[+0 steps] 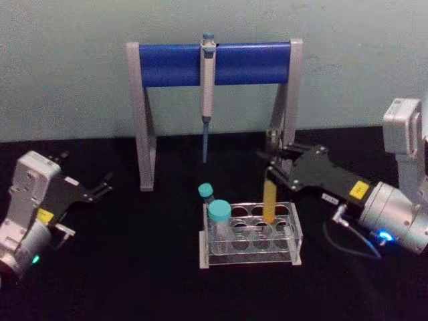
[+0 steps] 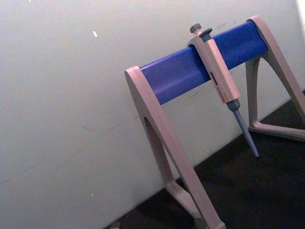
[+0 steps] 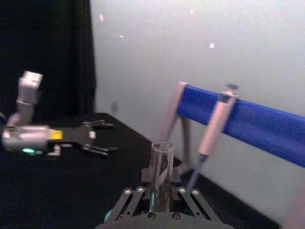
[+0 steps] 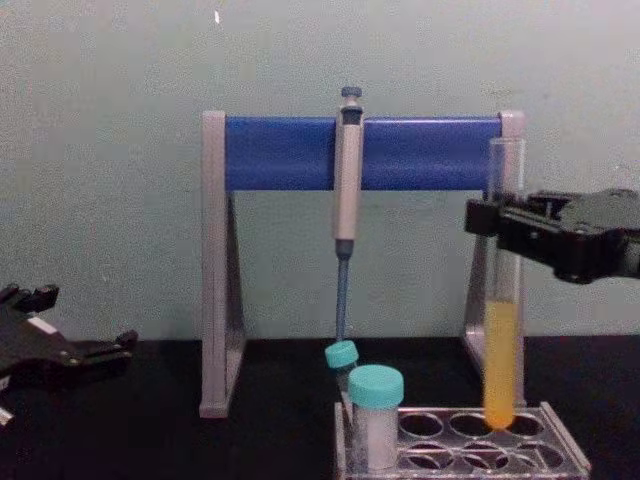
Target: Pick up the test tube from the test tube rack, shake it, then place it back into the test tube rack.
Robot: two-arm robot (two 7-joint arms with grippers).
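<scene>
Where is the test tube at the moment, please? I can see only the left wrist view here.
Observer: The right gripper is shut on the test tube, holding it upright.
Operator: Is it over the rack?
Observer: Yes, its round bottom is at a back-row hole of the test tube rack.
Operator: And the other arm?
Observer: The left gripper is open, parked low on the left, away from the rack.

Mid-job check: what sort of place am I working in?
Probably a lab bench setup: a pipette hangs on a grey-and-blue stand, a teal-capped vial sits in a clear test tube rack, and the right gripper holds a test tube of yellow-orange liquid. The left gripper is parked open, left.
</scene>
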